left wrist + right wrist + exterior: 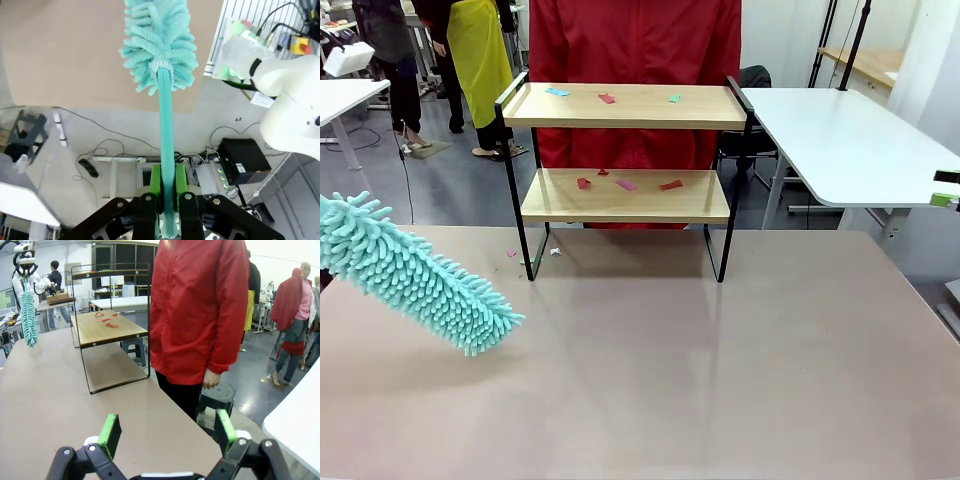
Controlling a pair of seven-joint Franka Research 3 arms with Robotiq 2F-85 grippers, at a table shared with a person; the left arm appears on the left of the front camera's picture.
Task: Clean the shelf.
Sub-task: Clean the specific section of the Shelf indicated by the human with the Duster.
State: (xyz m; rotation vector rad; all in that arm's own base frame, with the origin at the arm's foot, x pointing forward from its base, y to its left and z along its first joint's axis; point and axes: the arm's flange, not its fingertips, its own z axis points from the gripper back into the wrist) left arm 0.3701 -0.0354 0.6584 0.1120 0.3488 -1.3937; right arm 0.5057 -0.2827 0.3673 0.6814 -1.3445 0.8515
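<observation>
The shelf (625,107) stands at the far middle of the brown table, two light wooden boards in a thin black frame. Small red, pink and blue paper scraps (626,184) lie on both boards, and a few more lie on the table by its left leg. A fluffy teal duster (415,275) slants in from the left, well short of the shelf. My left gripper (168,175) is shut on the duster's teal handle (165,125). My right gripper (167,427) is open and holds nothing, over the table's far right edge, with the shelf (110,327) farther off.
A person in a red jacket (635,40) stands close behind the shelf, one hand (212,378) hanging at the side. A white table (840,140) stands at the back right. The brown table (670,380) is bare in front of the shelf. Other people stand farther off.
</observation>
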